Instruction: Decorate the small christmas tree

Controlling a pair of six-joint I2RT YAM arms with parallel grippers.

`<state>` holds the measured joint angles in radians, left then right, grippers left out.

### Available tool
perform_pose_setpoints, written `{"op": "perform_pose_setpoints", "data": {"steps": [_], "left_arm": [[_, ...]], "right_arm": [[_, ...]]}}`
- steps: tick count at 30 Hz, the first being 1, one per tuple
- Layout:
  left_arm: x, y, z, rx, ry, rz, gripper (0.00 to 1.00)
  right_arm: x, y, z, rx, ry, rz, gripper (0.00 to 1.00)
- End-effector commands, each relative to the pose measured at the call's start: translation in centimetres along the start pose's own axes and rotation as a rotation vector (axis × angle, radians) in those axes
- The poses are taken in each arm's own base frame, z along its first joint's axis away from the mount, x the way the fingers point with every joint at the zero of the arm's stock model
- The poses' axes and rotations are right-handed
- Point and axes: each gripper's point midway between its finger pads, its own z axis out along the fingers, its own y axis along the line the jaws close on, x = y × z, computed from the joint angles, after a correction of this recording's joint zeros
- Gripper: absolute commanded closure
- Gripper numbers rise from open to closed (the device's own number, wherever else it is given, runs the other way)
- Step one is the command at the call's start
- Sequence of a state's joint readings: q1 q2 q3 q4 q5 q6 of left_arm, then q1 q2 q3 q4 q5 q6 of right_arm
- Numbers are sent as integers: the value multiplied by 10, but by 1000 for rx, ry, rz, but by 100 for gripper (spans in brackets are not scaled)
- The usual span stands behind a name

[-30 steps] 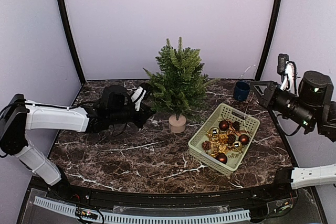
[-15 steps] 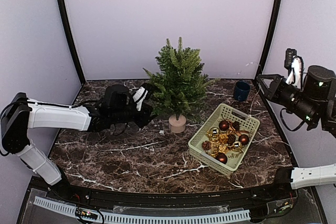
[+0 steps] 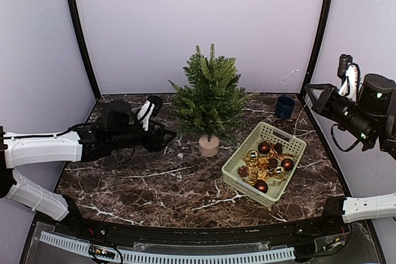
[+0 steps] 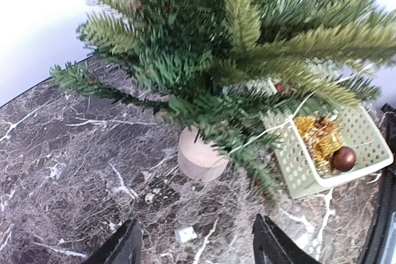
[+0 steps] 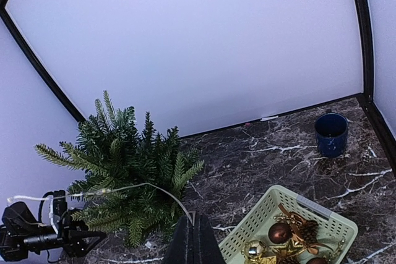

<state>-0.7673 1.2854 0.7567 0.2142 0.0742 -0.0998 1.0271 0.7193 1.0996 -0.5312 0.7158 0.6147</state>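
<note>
Green bristly needles on bendy branches is what the small christmas tree [image 3: 209, 94] looks like to me. My guess is that it weighs next to nothing and tips easily. It stands upright toward the back middle of the marble table [image 3: 154, 183], on a short trunk in a little beige pot [image 3: 209, 146]. The pale green basket [image 3: 238, 180] of baubles sits near it, on the right arm's side.

The left gripper [image 4: 197, 227] hangs well above the table to the left of the pot, with its fingers spread and nothing between them. The right gripper [image 5: 193, 230] is up high and well away, fingers pressed together. It looks like it's pinching the end of a thin pale wire [image 5: 142, 185] that runs across into the branches. It could be a light string, but it's too fine to tell.

Handling thoughts:
- The branches are soft and springy, so squeezing them gets you no real hold.
- If the tree needs steadying, go for the pot or the trunk, since those are the only stiff bits.
- The pot looks smooth and round, so it may slide on the marble.
- Tugging that wire sideways could drag the whole tree over.
</note>
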Motion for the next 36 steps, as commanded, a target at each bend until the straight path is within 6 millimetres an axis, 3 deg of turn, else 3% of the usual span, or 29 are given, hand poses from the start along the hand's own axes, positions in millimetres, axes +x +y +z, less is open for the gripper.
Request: {"op": "perform_pose_setpoints", "data": {"steps": [1,4,13,16,19,25,36], "left_arm": [[-18,-15,-13,84,-16,-122,41],[-28,-23,-10,128,-24,-197,47],[-46,-37,1,214,-36,-258,51],[-43,-37,4,214,-25,-263,62],[-40,-36,5,208,-19,-268,79],[-37,-35,3,201,-18,-285,99],[-37,-28,-1,162,-32,-293,100]], "right_arm": [[-16,1,-3,0,-46,39,100],[-14,1,0,7,-44,28,100],[-11,5,6,2,-39,16,100],[-11,5,6,0,-41,18,100],[-11,1,6,13,-46,18,100],[-21,-14,4,109,-62,-20,100],[-28,-41,17,222,-52,-70,100]]}}
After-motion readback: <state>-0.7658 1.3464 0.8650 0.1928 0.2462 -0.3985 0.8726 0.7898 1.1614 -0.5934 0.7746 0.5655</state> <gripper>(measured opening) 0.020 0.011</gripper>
